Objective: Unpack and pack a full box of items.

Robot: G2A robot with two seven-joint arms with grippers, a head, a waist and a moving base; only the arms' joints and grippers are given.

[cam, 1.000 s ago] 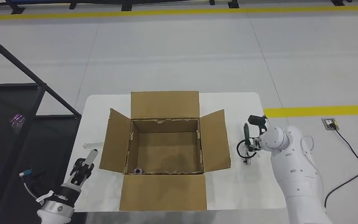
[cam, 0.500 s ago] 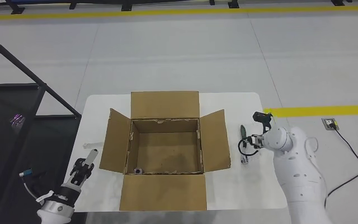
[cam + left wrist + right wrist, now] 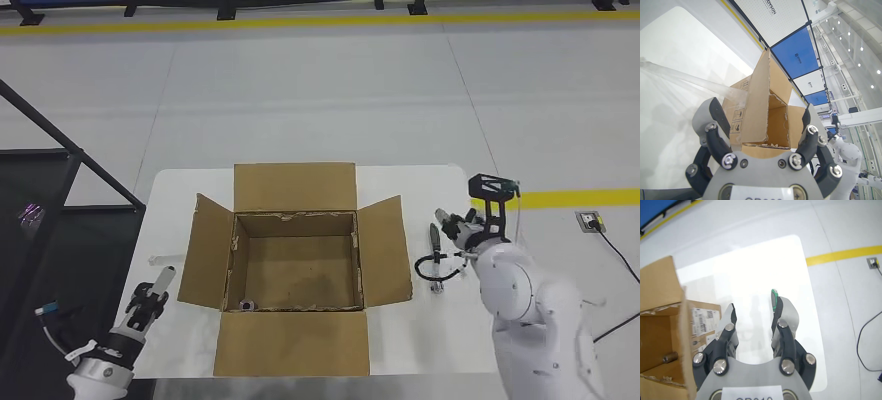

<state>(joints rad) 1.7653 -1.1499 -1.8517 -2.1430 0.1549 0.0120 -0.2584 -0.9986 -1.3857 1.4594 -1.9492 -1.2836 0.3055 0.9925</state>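
Right arm point(image 3: 505, 285) above the table point(image 3: 420, 190), beside the box point(image 3: 295, 187) (jaws apart)

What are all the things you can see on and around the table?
Cardboard box: one, brown, flaps open, middle of the table.
Metal cylinder: one, dull grey, inside the box, in a corner near the robot.
Tool: one, green handle, on the table right of the box.
Clear strip: one, see-through, on the table left of the box.
Table: one, white.
Floor socket: one, grey, right of the table.
Left hand: one, grey and black, open, left of the box.
Right hand: one, grey and black, open, beside the tool.
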